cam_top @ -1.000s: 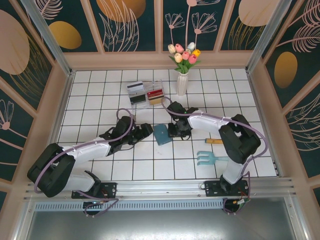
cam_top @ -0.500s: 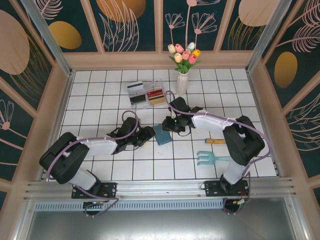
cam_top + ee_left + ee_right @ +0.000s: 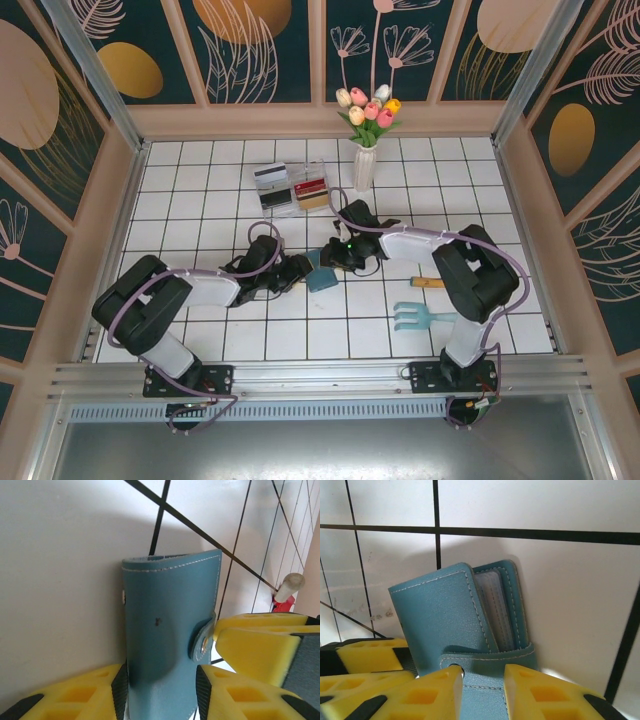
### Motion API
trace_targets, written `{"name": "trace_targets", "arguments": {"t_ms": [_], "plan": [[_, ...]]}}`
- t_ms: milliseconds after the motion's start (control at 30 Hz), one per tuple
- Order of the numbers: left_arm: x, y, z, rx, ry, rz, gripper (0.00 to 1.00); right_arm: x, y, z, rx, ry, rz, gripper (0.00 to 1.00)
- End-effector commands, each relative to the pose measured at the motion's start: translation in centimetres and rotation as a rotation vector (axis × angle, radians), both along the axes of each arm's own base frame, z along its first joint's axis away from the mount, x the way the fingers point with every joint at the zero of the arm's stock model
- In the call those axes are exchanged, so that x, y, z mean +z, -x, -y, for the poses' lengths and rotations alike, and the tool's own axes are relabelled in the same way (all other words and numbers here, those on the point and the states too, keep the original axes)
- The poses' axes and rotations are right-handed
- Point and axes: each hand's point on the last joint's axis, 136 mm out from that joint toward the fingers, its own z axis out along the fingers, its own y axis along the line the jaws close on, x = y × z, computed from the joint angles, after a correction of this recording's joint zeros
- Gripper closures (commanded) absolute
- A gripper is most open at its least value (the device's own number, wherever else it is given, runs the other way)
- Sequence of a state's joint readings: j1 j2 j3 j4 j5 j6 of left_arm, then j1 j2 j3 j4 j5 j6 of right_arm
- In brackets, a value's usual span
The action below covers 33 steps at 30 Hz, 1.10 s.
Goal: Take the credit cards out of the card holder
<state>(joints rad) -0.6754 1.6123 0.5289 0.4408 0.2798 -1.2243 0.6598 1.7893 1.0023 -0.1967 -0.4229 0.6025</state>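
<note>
The card holder lies near the middle of the bench, between the 2 arms. A second ago the left gripper stood apart from it, toward the left edge. It has since moved in, and its jaws now grasp the holder, with the pads pressed against it from both sides. The right gripper has shifted slightly toward the left edge. Its jaws sit part open over the holder at the snap strap, where the fold gapes and shows pale inner slots. From above, less of the holder shows than before. The clear tray near the far edge holds credit cards in its 2 compartments. The tray, the vase and the rake have not moved.
</note>
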Motion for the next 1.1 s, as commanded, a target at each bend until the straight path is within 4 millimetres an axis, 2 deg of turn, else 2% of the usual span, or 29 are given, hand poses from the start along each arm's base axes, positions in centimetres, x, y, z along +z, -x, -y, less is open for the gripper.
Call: {"name": "trace_targets", "arguments": {"t_ms": [0,167,300,500,700,900,1067], "plan": [[-0.5,0.1,0.0,0.017,0.009,-0.003,0.57,-1.0,0.6,-0.2,-0.001,-0.023,-0.047,0.70],[-0.5,0.2,0.1,0.009,0.021,0.006,0.57,-1.3,0.7,-0.4,0.001,-0.031,-0.057,0.70],[0.7,0.2,1.2,-0.045,0.091,0.063,0.58,-1.2,1.0,-0.9,0.011,-0.065,-0.075,0.70],[2.1,-0.3,1.2,-0.075,0.077,0.152,0.70,-0.1,0.1,-0.4,-0.016,-0.061,-0.042,0.70],[3.0,-0.3,1.1,-0.105,0.054,0.202,0.83,2.1,-1.4,0.5,-0.061,-0.052,0.045,0.67],[3.3,-0.3,1.0,-0.114,0.036,0.208,0.89,3.6,-3.1,2.2,-0.120,0.042,0.157,0.65],[3.3,-0.3,1.3,-0.127,0.031,0.201,0.94,3.9,-2.6,0.9,-0.070,0.043,0.173,0.58]]}}
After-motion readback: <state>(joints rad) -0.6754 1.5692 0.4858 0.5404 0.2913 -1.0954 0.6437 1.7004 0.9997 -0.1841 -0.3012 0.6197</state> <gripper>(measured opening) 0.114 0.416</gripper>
